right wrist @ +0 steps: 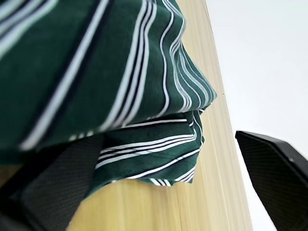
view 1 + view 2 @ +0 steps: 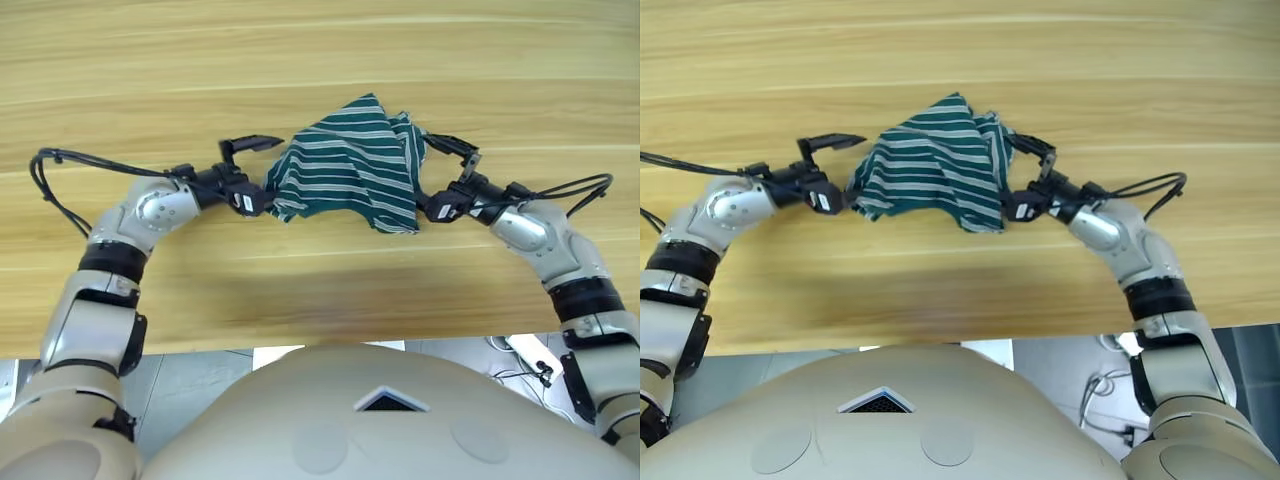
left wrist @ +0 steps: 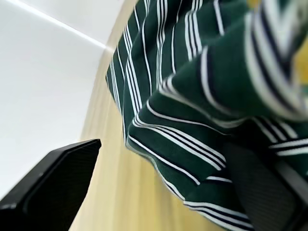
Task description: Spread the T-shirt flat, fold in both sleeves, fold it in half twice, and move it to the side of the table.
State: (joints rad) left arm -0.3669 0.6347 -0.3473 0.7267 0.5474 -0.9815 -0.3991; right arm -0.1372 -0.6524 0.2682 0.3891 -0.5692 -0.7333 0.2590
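The green T-shirt (image 2: pixel 350 165) with white stripes lies bunched in a heap at the middle of the wooden table (image 2: pixel 320 60). My left gripper (image 2: pixel 272 175) is at its left edge and stands open. One finger (image 3: pixel 53 183) is free beside the cloth; the other finger (image 3: pixel 269 187) lies under the shirt's hem (image 3: pixel 192 96). My right gripper (image 2: pixel 428 175) is at the shirt's right edge, also open. Its one finger (image 1: pixel 279 168) is off the cloth and the other finger (image 1: pixel 53 183) sits beneath the striped fabric (image 1: pixel 96 72).
Bare wood stretches all round the shirt, far side and near side alike. The table's front edge (image 2: pixel 300 345) runs just below my arms, with grey floor beyond it.
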